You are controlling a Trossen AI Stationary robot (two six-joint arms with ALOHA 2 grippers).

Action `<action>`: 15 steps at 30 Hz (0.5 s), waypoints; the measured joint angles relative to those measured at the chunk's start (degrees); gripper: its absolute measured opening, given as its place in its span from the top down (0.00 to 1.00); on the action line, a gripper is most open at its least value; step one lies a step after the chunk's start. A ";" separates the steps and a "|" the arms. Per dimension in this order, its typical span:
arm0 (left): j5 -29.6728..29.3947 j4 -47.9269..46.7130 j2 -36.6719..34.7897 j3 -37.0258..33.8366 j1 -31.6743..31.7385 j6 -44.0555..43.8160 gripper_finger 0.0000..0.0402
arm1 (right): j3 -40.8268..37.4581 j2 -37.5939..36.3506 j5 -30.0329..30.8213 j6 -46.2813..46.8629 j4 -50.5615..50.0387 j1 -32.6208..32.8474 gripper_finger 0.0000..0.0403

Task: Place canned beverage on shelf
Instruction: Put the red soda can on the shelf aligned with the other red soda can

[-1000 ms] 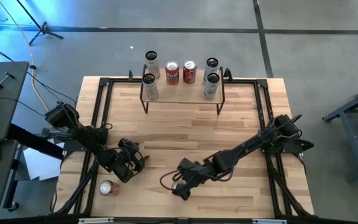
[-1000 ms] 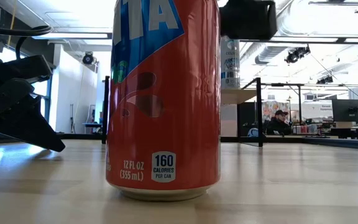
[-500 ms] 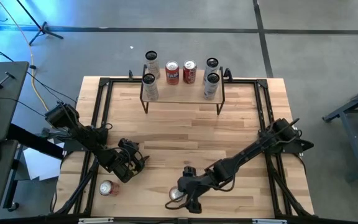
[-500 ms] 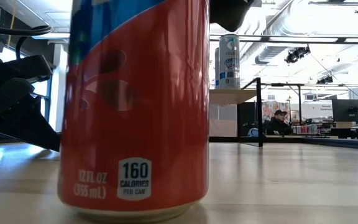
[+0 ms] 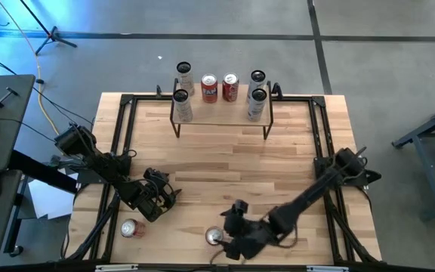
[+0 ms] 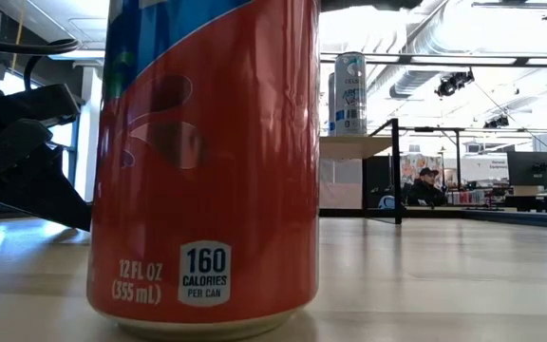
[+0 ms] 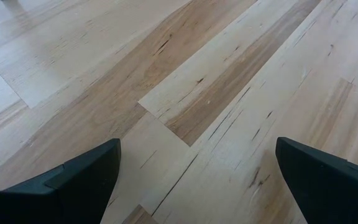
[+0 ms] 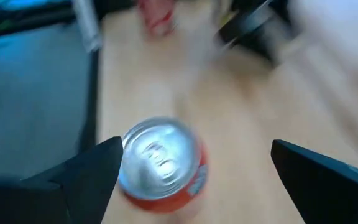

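Note:
An orange can [image 5: 214, 237] stands upright on the table near the front edge; it fills the low view [image 6: 202, 161]. My right gripper [image 5: 229, 243] hangs open just over it. In the right wrist view its fingers [image 8: 197, 149] flank the can's silver top [image 8: 157, 155], and no touch shows. My left gripper [image 5: 161, 198] waits open low over the table at the left [image 7: 197, 149]. A second red can [image 5: 129, 228] stands near the left front corner. The shelf [image 5: 221, 113] stands on its thin black legs at the far edge with several cans on it.
Black rails [image 5: 119, 151] frame the tabletop. In the low view my left gripper [image 6: 27, 152] is the dark shape left of the can, and the shelf board [image 6: 354, 144] carries a silver can [image 6: 349, 93]. A person [image 6: 428, 185] sits far behind the table.
My right gripper has swung toward the table's near edge and rolled its wrist, staying open. In the first half second the orange can slid upright toward the near edge and a little left. Since then it has stood still while the gripper stayed over it.

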 joint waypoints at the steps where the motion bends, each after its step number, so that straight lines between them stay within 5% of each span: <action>1: 0.00 0.00 -0.02 0.00 -0.02 0.00 0.00 | 0.00 0.00 4.89 0.05 -0.28 1.17 0.01; 6: 0.00 0.00 -0.01 0.00 0.00 0.00 0.00 | 0.00 -0.11 24.35 5.06 -6.51 5.90 0.01; 15: 0.00 0.00 0.00 0.00 -0.02 0.00 0.00 | 0.00 3.09 29.22 20.79 -14.85 8.54 0.01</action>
